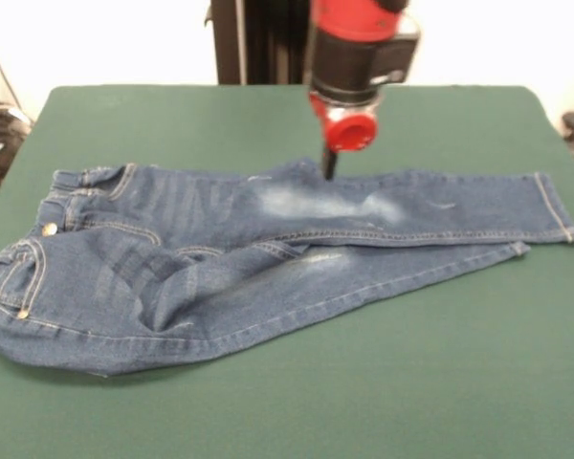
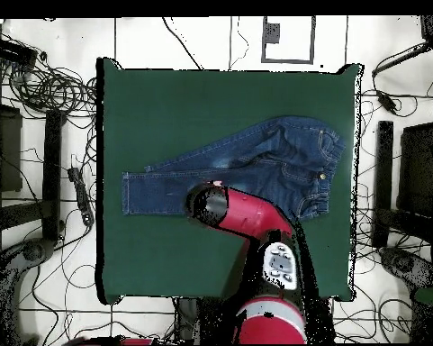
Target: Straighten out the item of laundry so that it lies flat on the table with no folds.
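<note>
Tool (image 1: 329, 170) – grip state can't tell – touches upper edge of jeans (image 1: 268, 258), which sprawl below it across the bench (image 1: 287, 402); soft, limp denim, prob. best pinched at cuff.

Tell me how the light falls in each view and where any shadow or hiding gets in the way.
Front view: soft, even light, no glare on the green table; only a thin shadow under the jeans at their near edge, and the gripper is slightly blurred. Overhead view: flat light, and the arm hides the gripper and part of the jeans' leg.
</note>
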Controlling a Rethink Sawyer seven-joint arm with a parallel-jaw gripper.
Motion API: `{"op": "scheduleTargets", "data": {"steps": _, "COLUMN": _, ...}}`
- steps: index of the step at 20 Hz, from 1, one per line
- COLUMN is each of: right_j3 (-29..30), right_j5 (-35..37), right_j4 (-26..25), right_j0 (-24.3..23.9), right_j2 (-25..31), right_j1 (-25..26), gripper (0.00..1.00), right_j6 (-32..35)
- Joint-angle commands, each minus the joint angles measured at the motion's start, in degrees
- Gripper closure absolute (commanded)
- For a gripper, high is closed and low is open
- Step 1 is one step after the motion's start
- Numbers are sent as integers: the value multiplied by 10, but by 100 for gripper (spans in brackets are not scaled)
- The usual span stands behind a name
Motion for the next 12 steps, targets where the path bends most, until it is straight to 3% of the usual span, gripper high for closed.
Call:
{"op": "scheduleTargets", "data": {"steps": 1, "right_j3": -41, "right_j5": 56, "right_j4": -59, "right_j0": -59, "right_j2": 87, "right_j1": 37, "gripper": 100, "right_j6": -146}}
{"op": "scheduleTargets", "data": {"steps": 12, "right_j3": -95, "right_j5": 132, "right_j4": -134, "right_j0": -95, "right_j2": 127, "right_j1": 29, "gripper": 100, "right_j6": -125}}
